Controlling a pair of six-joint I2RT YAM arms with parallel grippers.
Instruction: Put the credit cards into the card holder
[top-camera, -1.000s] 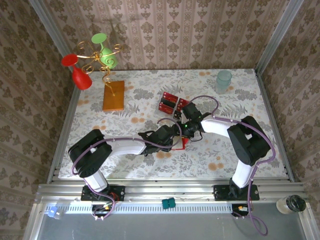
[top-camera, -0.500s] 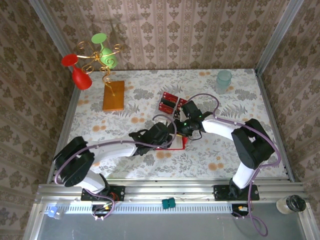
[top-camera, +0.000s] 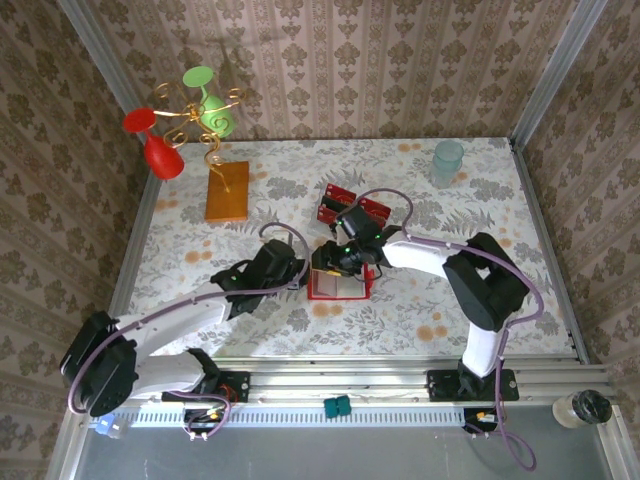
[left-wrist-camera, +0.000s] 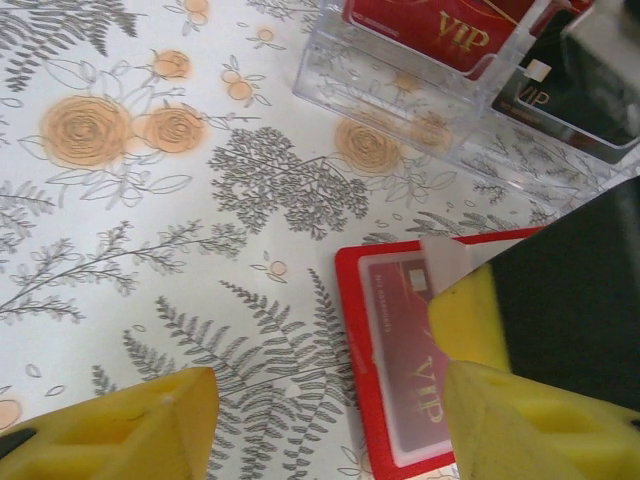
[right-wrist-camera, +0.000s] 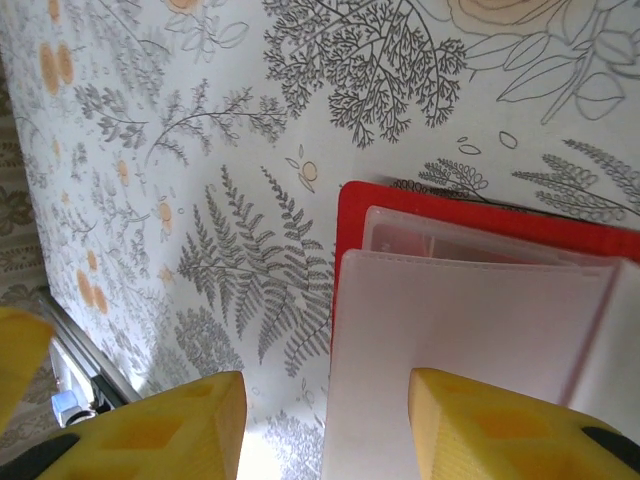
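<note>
The red card holder (top-camera: 338, 285) lies open and flat on the table (top-camera: 200, 230). One card (left-wrist-camera: 400, 340) sits inside its clear pocket. More red credit cards (top-camera: 333, 203) stand just beyond it.

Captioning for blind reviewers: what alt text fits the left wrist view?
An open red card holder with a card in its clear pocket lies on a floral tablecloth. The left end effector's yellow fingers stand wide apart; a clear stand of red cards sits beyond.

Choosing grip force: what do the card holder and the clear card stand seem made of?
Card holder: matte red cover, plastic or faux leather; pale translucent pocket looks like soft vinyl. Card stand: likely rigid clear acrylic, glossy edges, tablecloth pattern showing through.
</note>
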